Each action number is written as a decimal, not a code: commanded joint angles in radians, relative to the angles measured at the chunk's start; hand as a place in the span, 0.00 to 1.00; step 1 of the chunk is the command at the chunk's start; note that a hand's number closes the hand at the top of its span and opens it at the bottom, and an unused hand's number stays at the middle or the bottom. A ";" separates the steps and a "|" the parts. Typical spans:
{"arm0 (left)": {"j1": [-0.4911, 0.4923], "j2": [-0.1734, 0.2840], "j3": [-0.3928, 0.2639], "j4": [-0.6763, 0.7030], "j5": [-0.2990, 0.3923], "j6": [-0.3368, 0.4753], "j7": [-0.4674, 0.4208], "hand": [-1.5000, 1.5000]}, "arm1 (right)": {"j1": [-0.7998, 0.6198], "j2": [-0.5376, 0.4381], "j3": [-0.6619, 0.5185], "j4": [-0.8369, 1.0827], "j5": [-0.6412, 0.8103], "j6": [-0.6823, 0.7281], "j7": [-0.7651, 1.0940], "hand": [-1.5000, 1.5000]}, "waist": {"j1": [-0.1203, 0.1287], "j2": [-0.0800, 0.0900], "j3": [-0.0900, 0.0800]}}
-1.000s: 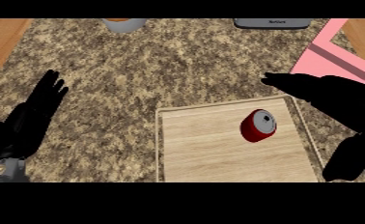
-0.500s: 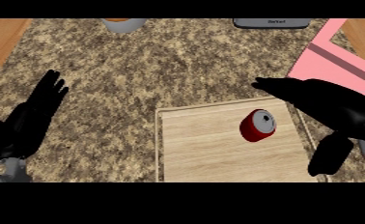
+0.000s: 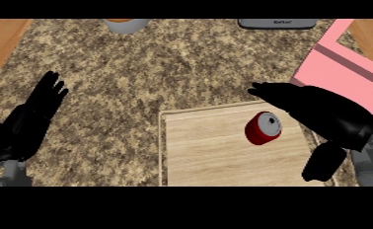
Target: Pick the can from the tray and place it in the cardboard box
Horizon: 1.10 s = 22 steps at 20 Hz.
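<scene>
A: Since the last frame my right hand [image 3: 320, 112] has moved left over the tray [image 3: 211, 154], fingers spread, holding nothing.

B: And the can [image 3: 262, 128]?

A: Upright in the tray, beside my fingers. I'd close around its body, then lift clear of the rim.

B: Room?

A: Left hand [image 3: 33, 117] rests open, well apart. Pink cardboard box [image 3: 331, 67] lies beyond, to the right; the bench [image 3: 160, 70] between them is open.

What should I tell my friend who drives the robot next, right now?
Left hand: open, resting at the left edge over the speckled stone counter, holding nothing.
Right hand: open, fingers spread above the tray's right side, beside the can, not gripping it.
Small red metal can: standing upright on the light wooden tray.
Pink cardboard box: at the right edge.
Done: nothing picked.
Left: grasp the can, lift it, place it in the box.
</scene>
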<state>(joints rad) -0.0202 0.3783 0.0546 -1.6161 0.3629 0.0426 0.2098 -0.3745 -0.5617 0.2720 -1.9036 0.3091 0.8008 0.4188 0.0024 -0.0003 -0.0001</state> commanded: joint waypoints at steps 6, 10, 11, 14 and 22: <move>-0.005 -0.019 0.055 -0.015 -0.019 -0.041 0.034 0.50 | -0.047 0.121 0.013 0.041 0.119 0.083 0.040 0.00 | 0.002 0.000 0.000; 0.002 -0.031 0.046 -0.110 -0.031 -0.005 0.128 0.50 | 0.023 0.124 0.030 0.024 0.207 0.050 0.003 0.00 | 0.002 -0.001 0.000; -0.010 -0.063 0.045 -0.026 -0.060 -0.038 0.043 0.50 | 0.048 0.120 0.005 -0.010 0.204 0.090 -0.017 0.00 | -0.001 0.000 0.000; -0.004 -0.047 0.077 -0.011 -0.043 -0.087 0.027 0.50 | 0.015 0.137 0.000 0.054 0.239 0.100 -0.019 0.00 | 0.001 0.000 0.000; 0.016 -0.088 0.087 -0.071 -0.069 -0.068 0.068 0.50 | 0.003 0.146 0.003 0.156 0.364 0.051 -0.138 0.00 | 0.004 0.000 0.000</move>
<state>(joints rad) -0.0440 0.3076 0.1339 -1.6302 0.2998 -0.0234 0.2646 -0.3657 -0.4119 0.2839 -1.8172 0.6169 0.8760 0.3549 0.0035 -0.0002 -0.0001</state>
